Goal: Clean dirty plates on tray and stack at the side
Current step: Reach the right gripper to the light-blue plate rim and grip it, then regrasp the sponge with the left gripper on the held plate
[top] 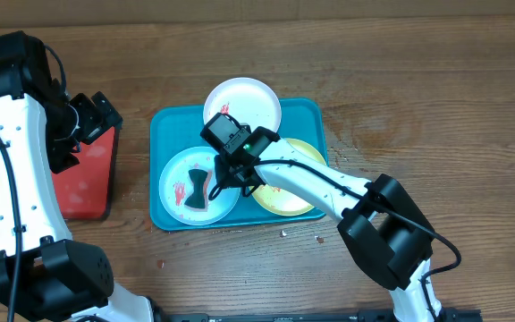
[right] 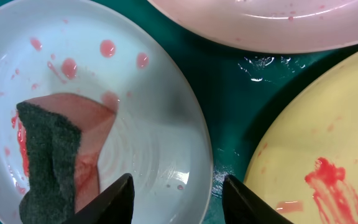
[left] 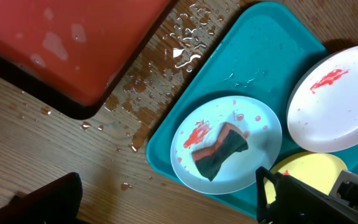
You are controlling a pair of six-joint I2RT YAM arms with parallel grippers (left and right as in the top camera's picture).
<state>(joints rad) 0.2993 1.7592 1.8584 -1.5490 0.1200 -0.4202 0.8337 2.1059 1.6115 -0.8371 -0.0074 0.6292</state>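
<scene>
The teal tray (top: 164, 125) holds three plates, all smeared red. The white plate (top: 242, 103) is at the back, the pale blue plate (top: 175, 170) front left, the yellow plate (top: 298, 201) front right. A dark green and orange sponge (top: 197, 183) lies on the blue plate. My right gripper (top: 231, 174) is open and empty, low over the blue plate's right rim (right: 191, 124), its fingertips (right: 179, 202) either side of the rim, right of the sponge (right: 51, 155). My left gripper (top: 92, 121) is open and empty above the red tray.
A red tray with a dark rim (top: 83, 174) lies left of the teal tray; it also shows in the left wrist view (left: 73, 43). Water drops (left: 185, 50) lie on the wood between the two trays. Water drops lie in front of the teal tray.
</scene>
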